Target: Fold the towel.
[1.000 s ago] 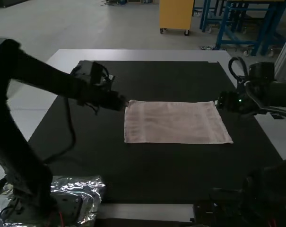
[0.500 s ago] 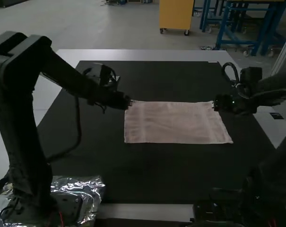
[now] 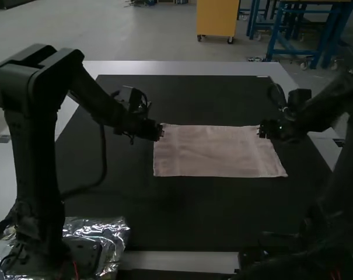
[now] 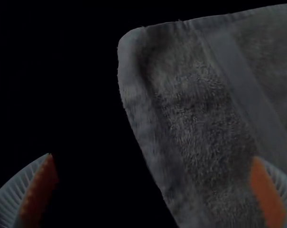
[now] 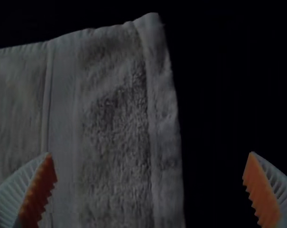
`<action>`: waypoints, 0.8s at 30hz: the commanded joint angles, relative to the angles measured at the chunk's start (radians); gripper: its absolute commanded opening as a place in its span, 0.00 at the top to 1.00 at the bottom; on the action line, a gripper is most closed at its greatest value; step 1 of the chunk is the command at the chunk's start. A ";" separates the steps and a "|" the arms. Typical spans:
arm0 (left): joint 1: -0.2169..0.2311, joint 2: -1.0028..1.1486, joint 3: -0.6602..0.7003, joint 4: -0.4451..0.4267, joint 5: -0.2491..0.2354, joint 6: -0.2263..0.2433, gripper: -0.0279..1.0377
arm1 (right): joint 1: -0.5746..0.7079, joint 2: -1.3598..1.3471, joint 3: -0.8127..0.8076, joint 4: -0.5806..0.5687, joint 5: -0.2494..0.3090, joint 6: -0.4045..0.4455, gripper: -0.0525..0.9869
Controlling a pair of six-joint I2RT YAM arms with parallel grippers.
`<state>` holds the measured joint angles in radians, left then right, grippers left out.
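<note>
In the high view a pale pink towel (image 3: 217, 151) lies spread flat as a wide rectangle on the black mat. At its far left corner is my left gripper (image 3: 160, 132); my right gripper (image 3: 262, 132) is over its far right corner. From the left wrist, my left gripper (image 4: 152, 190) stands wide open with the edge of the towel (image 4: 195, 104) between its fingers, not gripped. My right gripper (image 5: 148, 190), in its wrist view, is also wide open, the hemmed side of the towel (image 5: 115, 114) between its fingers.
The black mat (image 3: 182, 216) covers most of the light table (image 3: 182, 67). Crinkled silver foil (image 3: 115, 233) lies by the left arm's base, and a cable hangs from that arm.
My right gripper has moved left and slightly inward over the towel's far right corner. The left one has shifted slightly right onto the far left corner. The towel has not moved.
</note>
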<state>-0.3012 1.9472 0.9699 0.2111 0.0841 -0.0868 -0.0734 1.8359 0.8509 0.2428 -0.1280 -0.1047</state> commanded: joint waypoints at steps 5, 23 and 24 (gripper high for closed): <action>0.005 0.027 0.043 0.028 -0.029 0.038 0.09 | 0.012 0.088 0.100 0.024 -0.010 0.000 0.08; 0.022 0.130 0.116 0.037 -0.029 0.056 0.09 | 0.030 0.218 0.188 0.039 -0.005 -0.009 0.08; 0.022 0.134 0.118 0.036 -0.029 0.056 0.09 | 0.034 0.221 0.188 0.039 -0.004 -0.010 0.08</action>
<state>-0.2882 2.0617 1.0588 0.2413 0.0666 -0.0448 -0.0631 2.0457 1.0161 0.2794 -0.1307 -0.1055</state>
